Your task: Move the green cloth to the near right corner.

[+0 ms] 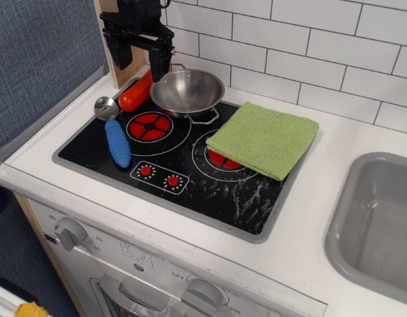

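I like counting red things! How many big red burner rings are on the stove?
2. One burner ring sits left, in front of the bowl. The other burner ring sits right, mostly hidden under the green cloth.

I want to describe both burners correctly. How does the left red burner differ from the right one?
The left burner is fully visible; the right burner is mostly covered by the green cloth. The left lies beside the blue-handled spoon; the right lies nearer the sink. Both are red inside white rings.

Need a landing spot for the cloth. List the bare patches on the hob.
Bare: the near right corner, between the green cloth and the grey rim. Crowded: the far left, with steel bowl, blue-handled spoon and orange piece.
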You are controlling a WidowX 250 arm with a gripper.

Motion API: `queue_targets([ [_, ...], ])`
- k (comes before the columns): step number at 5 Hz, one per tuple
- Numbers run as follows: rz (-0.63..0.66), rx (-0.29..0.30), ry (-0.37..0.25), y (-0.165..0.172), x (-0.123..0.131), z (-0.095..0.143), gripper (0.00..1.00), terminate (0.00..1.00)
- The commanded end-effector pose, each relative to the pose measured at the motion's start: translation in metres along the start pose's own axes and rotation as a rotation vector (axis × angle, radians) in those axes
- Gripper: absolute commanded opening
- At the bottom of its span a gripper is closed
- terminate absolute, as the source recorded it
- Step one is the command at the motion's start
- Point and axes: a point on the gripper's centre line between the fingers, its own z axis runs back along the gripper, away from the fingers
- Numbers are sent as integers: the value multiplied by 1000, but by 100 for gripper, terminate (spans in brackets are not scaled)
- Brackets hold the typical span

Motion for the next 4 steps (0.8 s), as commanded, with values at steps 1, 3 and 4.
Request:
queue_targets([
  [1,0,0,0,0,0,0,100,0],
  [3,-164,39,-129,-46,20,49,100,0],
  [4,-259,-26,-159,-84,25,58,100,0],
])
